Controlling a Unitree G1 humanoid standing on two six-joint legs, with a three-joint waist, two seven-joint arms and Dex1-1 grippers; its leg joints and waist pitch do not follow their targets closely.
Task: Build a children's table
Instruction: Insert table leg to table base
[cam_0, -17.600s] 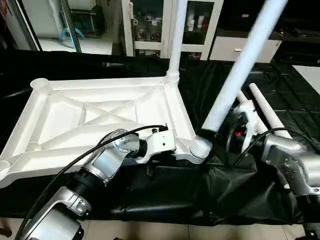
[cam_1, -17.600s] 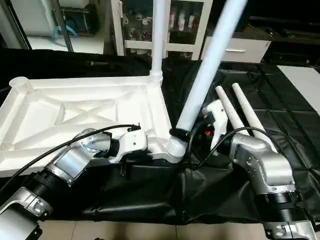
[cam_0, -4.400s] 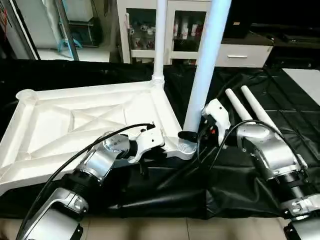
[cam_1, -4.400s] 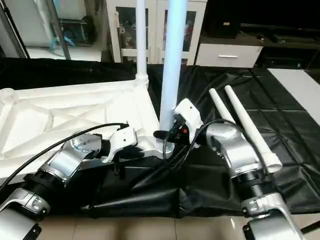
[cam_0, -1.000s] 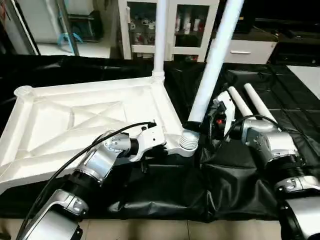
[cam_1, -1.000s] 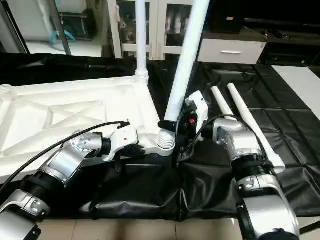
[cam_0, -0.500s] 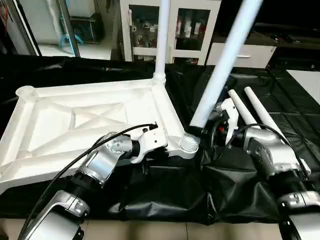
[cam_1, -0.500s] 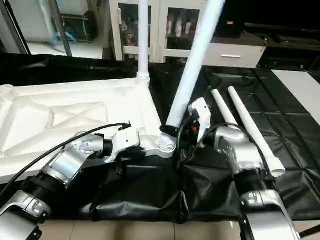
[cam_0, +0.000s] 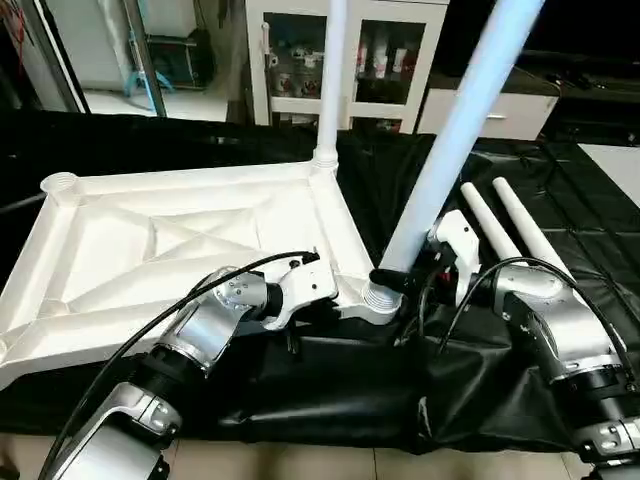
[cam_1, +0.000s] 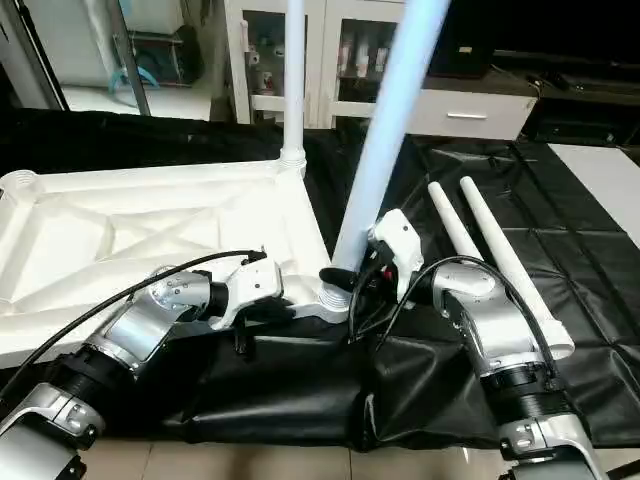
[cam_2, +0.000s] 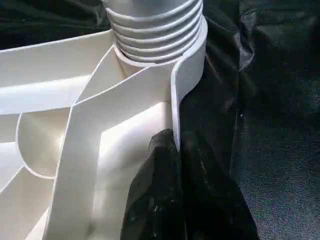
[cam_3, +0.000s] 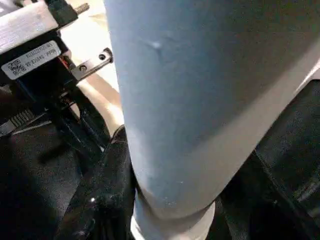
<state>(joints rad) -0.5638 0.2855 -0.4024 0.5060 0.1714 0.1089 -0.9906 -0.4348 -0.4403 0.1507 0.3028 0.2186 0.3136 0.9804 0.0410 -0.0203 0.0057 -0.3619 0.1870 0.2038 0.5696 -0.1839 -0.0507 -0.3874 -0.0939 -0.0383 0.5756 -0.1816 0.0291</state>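
Black cloth (cam_0: 330, 380) under top (cam_0: 180, 240): left gripper (cam_2: 172, 150) pinches its stiff rim; right gripper (cam_0: 392, 278) clamps the light, slick leg (cam_0: 450, 140) low, your best hold.

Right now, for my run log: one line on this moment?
left gripper: shut on tabletop rim | right gripper: gripping tilted leg at near corner socket
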